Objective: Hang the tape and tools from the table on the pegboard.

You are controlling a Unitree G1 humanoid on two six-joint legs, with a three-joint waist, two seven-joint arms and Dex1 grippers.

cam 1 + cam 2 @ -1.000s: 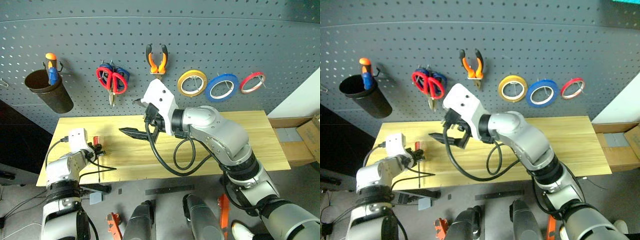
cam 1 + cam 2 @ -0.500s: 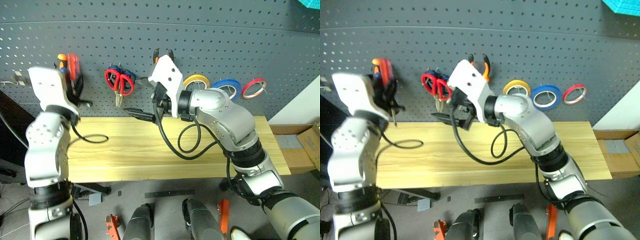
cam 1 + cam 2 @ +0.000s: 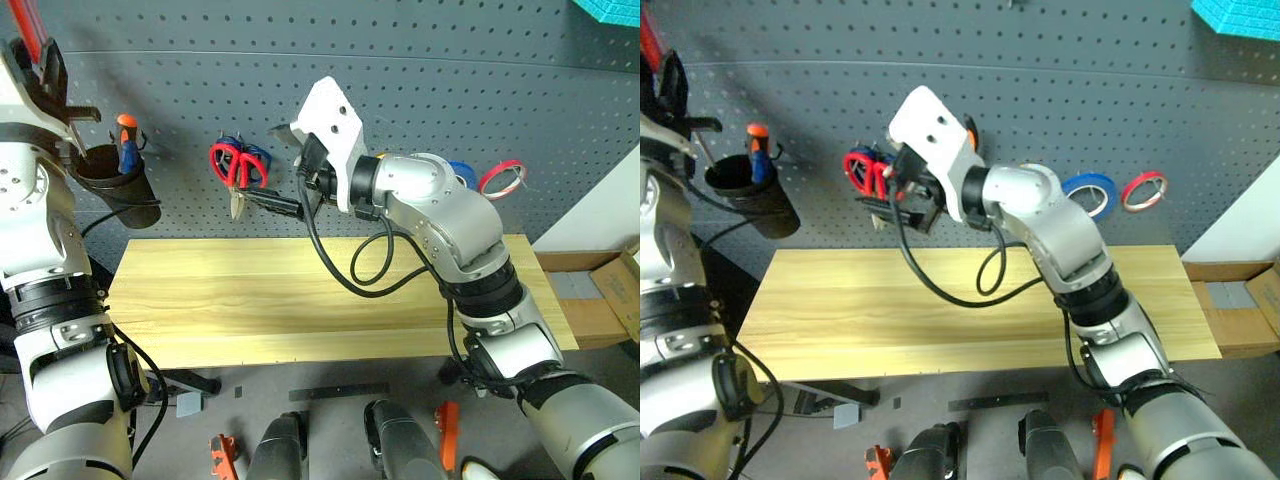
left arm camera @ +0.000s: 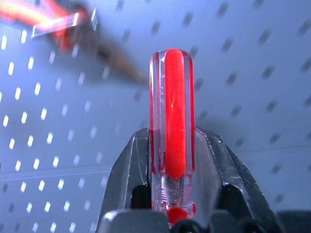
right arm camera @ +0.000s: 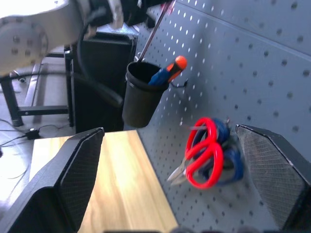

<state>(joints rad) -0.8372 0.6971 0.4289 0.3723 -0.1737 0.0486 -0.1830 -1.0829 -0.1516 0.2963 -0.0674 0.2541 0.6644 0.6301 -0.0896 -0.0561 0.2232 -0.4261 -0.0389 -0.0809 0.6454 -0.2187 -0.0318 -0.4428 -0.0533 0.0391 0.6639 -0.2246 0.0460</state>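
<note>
We see the left tool [image 4: 172, 194] clamped on the red screwdriver [image 4: 171, 126], raised at the far left above the black cup [image 3: 118, 190] on the pegboard [image 3: 480, 90]. The right tool [image 5: 170, 179] stands wide apart, empty, facing the red scissors [image 5: 206, 155] — these hang over the counter [image 3: 300, 300]. Blue tape [image 3: 1090, 192] hangs further right.

Red screwdriver [image 4: 171, 131] stands upright, clear red handle up; red scissors [image 5: 204, 153] and blue tape [image 3: 1087, 194] hang on the pegboard [image 3: 480, 80].
</note>
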